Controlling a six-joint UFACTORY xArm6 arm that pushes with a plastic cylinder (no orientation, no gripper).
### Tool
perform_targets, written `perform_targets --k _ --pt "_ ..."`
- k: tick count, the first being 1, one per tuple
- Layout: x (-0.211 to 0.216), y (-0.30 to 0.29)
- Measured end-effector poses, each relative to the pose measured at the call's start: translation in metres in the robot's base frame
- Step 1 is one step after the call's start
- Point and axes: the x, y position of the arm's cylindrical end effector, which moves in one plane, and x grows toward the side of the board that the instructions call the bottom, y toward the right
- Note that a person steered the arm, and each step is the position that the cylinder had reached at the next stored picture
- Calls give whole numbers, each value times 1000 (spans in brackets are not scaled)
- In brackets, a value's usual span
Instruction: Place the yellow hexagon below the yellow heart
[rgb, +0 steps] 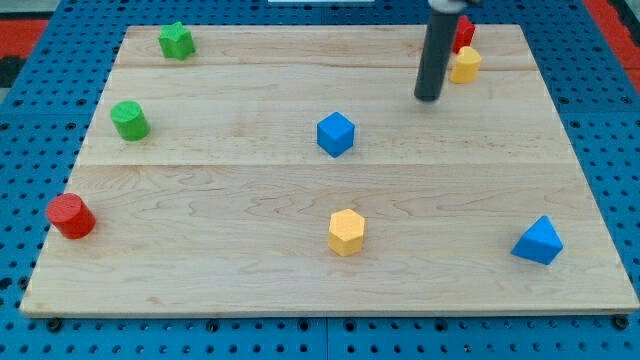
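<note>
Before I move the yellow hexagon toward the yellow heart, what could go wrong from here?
1. My tip is at the view's top, far from the yellow hexagon; the blue cube sits left of the straight path between them and might get knocked.
2. The yellow heart touches a red block near the board's top edge; a hard push could shift both.

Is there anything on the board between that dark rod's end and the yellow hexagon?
Nothing: in the camera view, only bare wood lies between my tip and the yellow hexagon. The blue cube sits just left of that line.
</note>
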Motion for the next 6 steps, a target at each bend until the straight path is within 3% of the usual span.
perform_targets --k 1,2,3,5,6 --pt "62 17" --pt "158 14" --pt "213 21" --pt "199 -112" --pt "166 -110"
